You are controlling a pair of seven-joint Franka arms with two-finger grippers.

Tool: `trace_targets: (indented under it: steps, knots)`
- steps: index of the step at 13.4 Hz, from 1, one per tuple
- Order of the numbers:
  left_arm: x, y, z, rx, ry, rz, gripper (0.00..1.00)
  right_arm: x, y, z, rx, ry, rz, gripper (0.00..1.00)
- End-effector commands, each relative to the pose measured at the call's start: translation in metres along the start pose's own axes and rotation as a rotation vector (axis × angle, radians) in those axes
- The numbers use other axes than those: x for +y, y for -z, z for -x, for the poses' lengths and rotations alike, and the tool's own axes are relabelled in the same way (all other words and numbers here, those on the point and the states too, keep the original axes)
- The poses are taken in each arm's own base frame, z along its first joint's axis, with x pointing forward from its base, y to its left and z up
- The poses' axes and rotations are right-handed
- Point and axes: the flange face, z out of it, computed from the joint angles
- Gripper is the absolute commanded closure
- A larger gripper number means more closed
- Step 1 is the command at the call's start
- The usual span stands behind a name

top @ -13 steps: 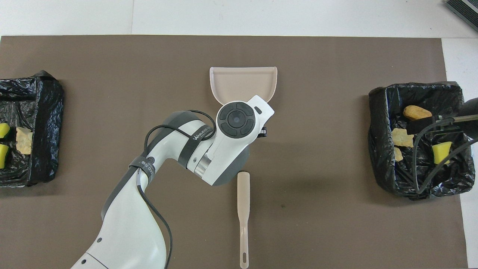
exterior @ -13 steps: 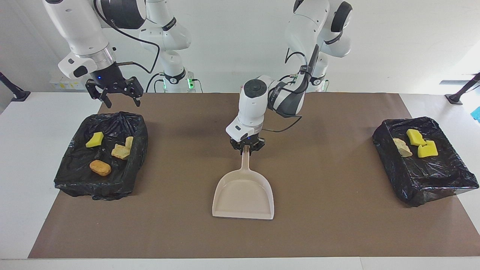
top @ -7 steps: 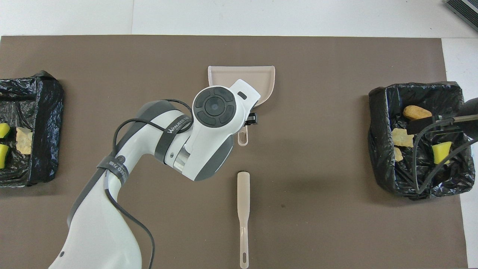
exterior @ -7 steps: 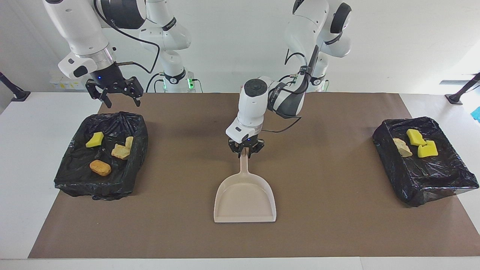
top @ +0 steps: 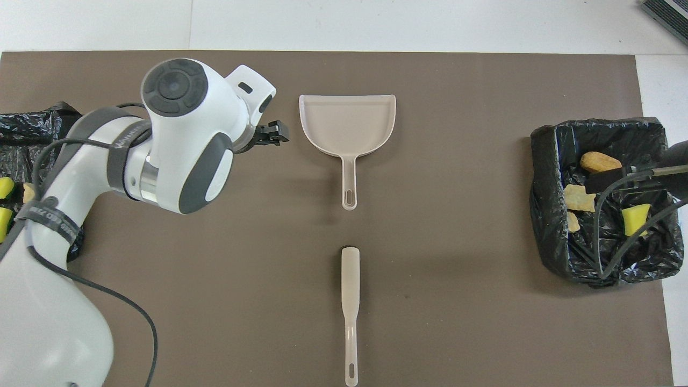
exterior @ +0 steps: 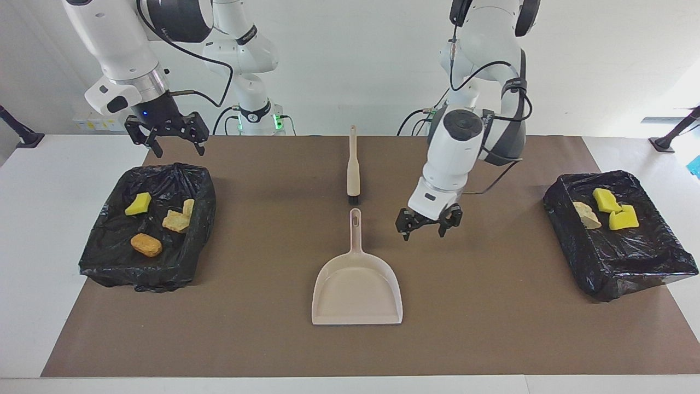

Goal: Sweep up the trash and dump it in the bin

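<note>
The beige dustpan (exterior: 356, 287) lies flat on the brown mat, handle toward the robots; it also shows in the overhead view (top: 348, 121). My left gripper (exterior: 428, 225) is open and empty, raised well above the mat beside the dustpan's handle, toward the left arm's end. My right gripper (exterior: 167, 143) is open and empty, raised over the edge of the black-lined bin (exterior: 98, 262) at the right arm's end. That bin holds a yellow-green sponge piece (exterior: 138, 203) and tan-orange lumps (exterior: 146, 244). The bin (exterior: 629, 268) at the left arm's end holds yellow sponge chunks (exterior: 607, 200) and a tan lump (exterior: 586, 214).
A beige brush (exterior: 353, 164) lies on the mat between the dustpan's handle and the robots, in line with it; it also shows in the overhead view (top: 350, 290). The brown mat (exterior: 492, 306) covers the white table between the two bins.
My left gripper has let go of the dustpan's handle, opened and swung away toward the left arm's end. The dustpan stays flat on the mat. The right arm has not moved.
</note>
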Motion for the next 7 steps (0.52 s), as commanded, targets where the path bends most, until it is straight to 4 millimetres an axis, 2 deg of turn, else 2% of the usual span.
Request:
trace_targets:
  steps: [1,4,7]
  knots:
    - [-0.056,0.034,-0.014,-0.021,-0.052,-0.004,0.0,0.002,0.0,0.002,0.003,0.006,-0.003,0.0]
    - [-0.125,0.068,-0.021,-0.04,-0.106,-0.002,0.0,0.002,-0.001,0.002,0.002,0.006,-0.003,0.0]
    - [-0.178,0.102,-0.007,-0.078,-0.19,0.007,0.0,0.002,0.0,0.002,0.003,0.006,-0.003,0.0]
